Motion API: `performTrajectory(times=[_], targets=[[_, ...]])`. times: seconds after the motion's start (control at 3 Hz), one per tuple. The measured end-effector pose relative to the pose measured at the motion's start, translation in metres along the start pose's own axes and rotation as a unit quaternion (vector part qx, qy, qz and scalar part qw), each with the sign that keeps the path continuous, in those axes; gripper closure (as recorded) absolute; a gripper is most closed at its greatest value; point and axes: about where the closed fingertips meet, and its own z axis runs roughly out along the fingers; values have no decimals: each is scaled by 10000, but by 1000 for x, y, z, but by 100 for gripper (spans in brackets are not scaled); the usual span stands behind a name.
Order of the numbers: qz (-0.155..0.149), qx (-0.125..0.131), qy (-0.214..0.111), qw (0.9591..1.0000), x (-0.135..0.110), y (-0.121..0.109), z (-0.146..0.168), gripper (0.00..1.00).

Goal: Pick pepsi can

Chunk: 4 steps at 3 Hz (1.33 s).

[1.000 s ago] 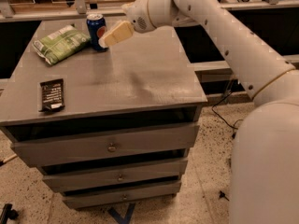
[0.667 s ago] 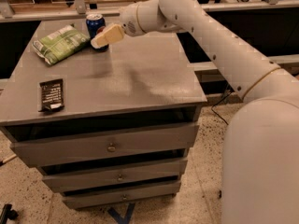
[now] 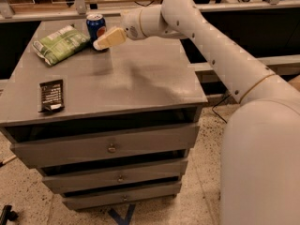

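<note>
Camera view, first spotter: "Your pepsi can (image 3: 95,26) stands upright at the far edge of the tabletop (image 3: 140,78), towards the left. The green snack bag (image 3: 60,43) lies just beside it on its left. The black bar wrapper (image 3: 51,95) lies flat near the front left corner, well apart from both."

Second spotter: "And your gripper (image 3: 99,43) sits low over the tabletop, just in front of the can and to its right, at the end of the arm (image 3: 211,50) reaching in from the right."

First spotter: "How do the jaws stand against the can?"

Second spotter: "They point leftward and down at the can's lower half, and their tip overlaps its base from this angle. The can is beside the jaws, not between them. You cannot tell whether the tip touches it."

First spotter: "Spread or pressed together?"

Second spotter: "Spread. The jaws show side-on as a single pale wedge. Below the tabletop you have the drawers (image 3: 111,146), all closed."
</note>
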Motion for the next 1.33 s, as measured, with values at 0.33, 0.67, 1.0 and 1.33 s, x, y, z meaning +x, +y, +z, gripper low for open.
performTrajectory(times=[0.33,0.67,1.0,1.33], targets=[[160,145,-119,9997,19,-21,3,0],[270,322,-51,9991,37,-40,16,0],[353,404,-34,9986,47,-47,28,0],[320,305,-327,9985,38,-48,39,0]])
